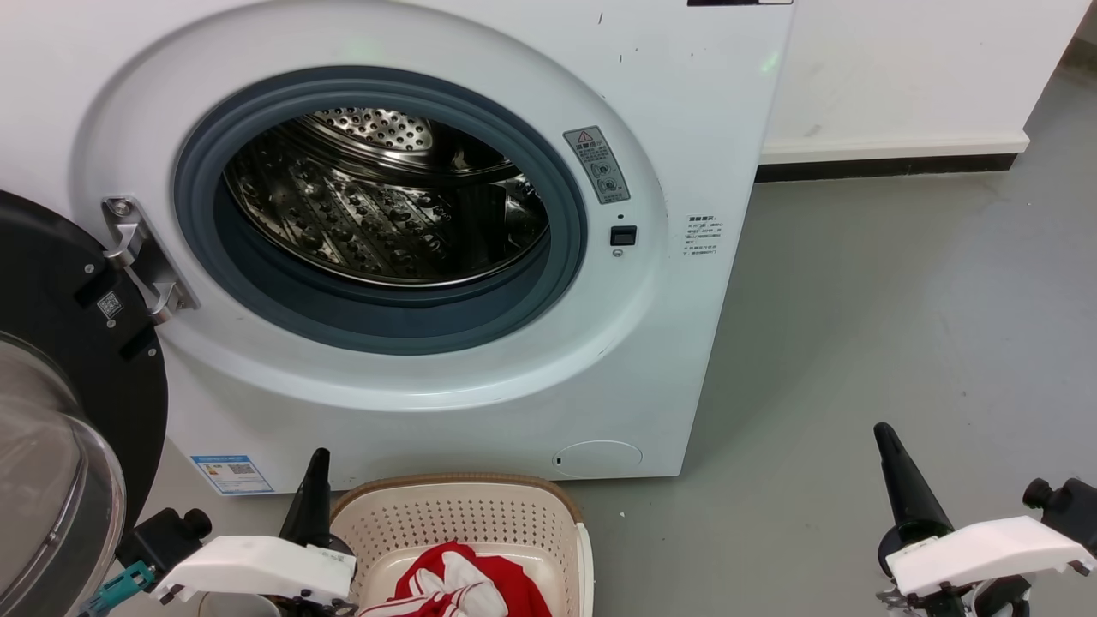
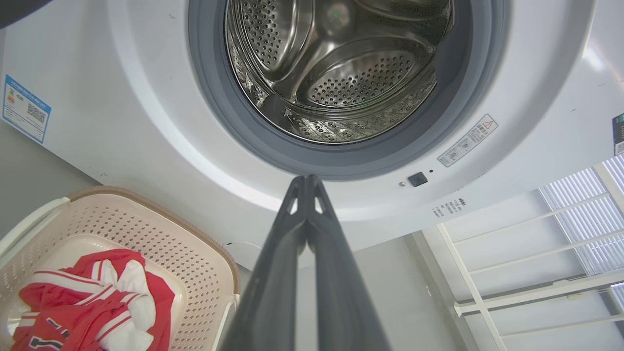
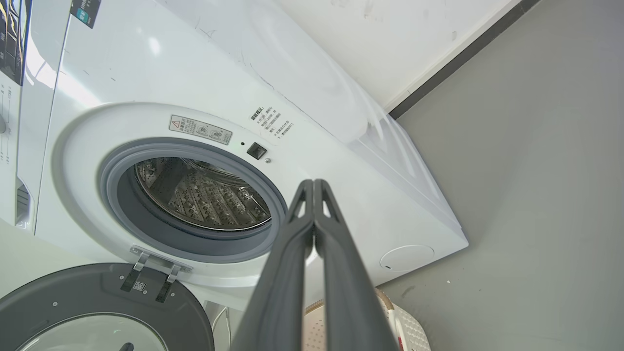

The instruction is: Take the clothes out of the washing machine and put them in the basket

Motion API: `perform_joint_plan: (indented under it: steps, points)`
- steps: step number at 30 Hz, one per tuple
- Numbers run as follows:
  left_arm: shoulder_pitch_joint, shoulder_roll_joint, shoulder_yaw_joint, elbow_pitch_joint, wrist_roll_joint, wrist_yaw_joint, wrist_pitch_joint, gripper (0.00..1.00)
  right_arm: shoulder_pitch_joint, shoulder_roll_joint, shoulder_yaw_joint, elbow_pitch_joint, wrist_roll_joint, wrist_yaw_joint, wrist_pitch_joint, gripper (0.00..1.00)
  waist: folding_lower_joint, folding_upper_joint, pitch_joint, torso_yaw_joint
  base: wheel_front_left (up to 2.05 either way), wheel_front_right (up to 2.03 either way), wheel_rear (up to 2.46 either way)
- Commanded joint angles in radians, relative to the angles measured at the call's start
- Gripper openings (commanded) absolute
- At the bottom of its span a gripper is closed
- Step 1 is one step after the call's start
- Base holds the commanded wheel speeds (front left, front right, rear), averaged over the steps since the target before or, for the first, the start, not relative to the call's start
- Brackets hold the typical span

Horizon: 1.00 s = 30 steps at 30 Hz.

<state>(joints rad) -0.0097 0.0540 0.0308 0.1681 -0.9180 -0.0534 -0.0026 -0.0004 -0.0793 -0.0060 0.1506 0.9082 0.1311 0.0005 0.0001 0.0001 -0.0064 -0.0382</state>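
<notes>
Our red-and-white jersey (image 2: 87, 302) sits crumpled in the basket (image 1: 454, 484) right in front of the washing machine (image 1: 703, 128); its drum (image 1: 386, 206) looks bare. Our left hand (image 2: 307, 181) and right hand (image 3: 312, 184) are pinched closed, holding nothing. It's light, floppy fabric, so we'd grab a raised fold.

Grey floor (image 1: 900, 343) running up to a white wall (image 1: 900, 68). Black skirting strip (image 1: 883, 167) along the wall's foot, under a white ledge. Seen from the left wrist: white barred frame with slatted panels (image 2: 575, 219), lower right corner.
</notes>
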Motion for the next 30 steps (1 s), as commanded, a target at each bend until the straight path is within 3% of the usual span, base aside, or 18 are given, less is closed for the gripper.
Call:
perform_joint_plan:
  steps: [1, 16, 17, 30]
  points:
    - [-0.027, 0.001, 0.004, -0.006, -0.022, -0.006, 0.003, 0.00, -0.024, -0.007, -0.003, -0.004, 0.026, 0.000, 0.001, 0.00, -0.0001, -0.0001, 0.000, 0.000, 0.00, 0.00, 0.00]
    - [-0.050, -0.001, 0.028, 0.017, -0.208, -0.028, 0.035, 0.00, -0.050, -0.008, -0.019, 0.023, 0.225, 0.000, 0.022, 0.00, -0.0001, -0.0001, 0.002, 0.009, 0.00, 0.00, 0.00]
    - [-0.058, -0.001, 0.036, 0.026, -0.281, -0.036, 0.048, 0.00, -0.058, -0.007, -0.026, 0.033, 0.303, 0.000, 0.030, 0.00, -0.0001, -0.0001, 0.003, 0.012, 0.00, 0.00, 0.00]
    - [-0.071, -0.002, 0.052, 0.042, -0.406, -0.048, 0.069, 0.00, -0.074, -0.005, -0.038, 0.051, 0.435, 0.000, 0.046, 0.00, -0.0001, -0.0001, 0.005, 0.019, 0.00, 0.00, 0.00]
